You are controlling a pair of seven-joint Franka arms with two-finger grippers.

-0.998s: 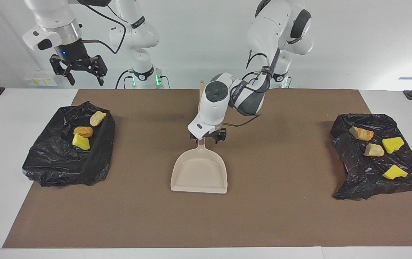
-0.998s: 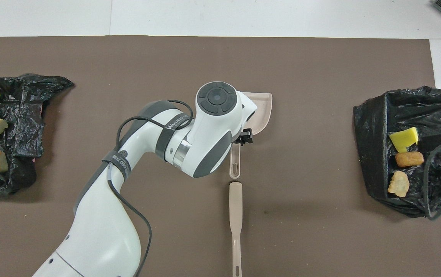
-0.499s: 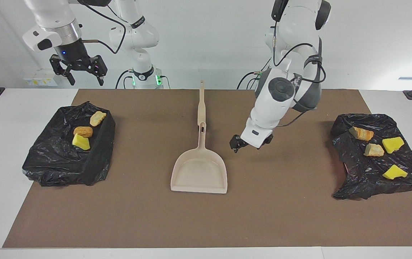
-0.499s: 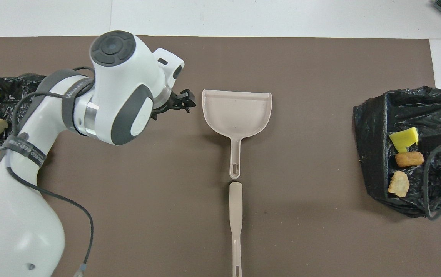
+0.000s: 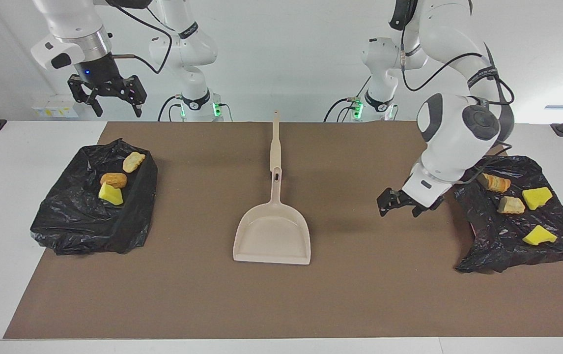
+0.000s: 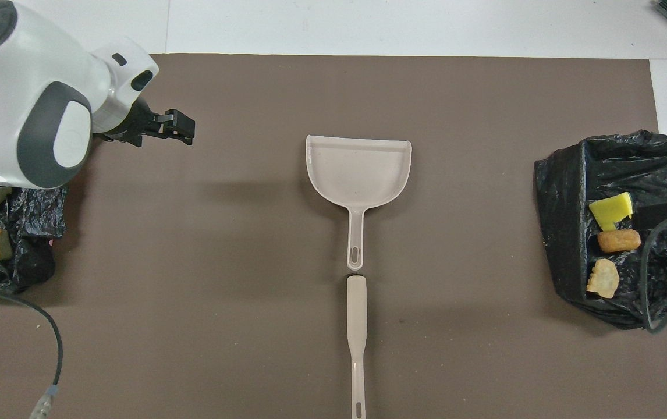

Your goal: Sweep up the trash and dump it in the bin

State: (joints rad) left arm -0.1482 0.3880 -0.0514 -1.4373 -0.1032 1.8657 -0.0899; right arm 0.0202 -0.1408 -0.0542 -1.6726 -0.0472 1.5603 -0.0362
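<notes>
Beige dustpan [image 5: 272, 231] lies mid-mat — the left gripper [image 5: 402, 203], jaws spread and empty, has swung from its handle toward the trash [image 5: 511, 205] on the black bag; right gripper [image 5: 108, 96] waits, spread.

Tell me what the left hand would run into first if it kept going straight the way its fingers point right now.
Probably the mat. The left hand, open above the brown mat, points almost straight down at it.
</notes>
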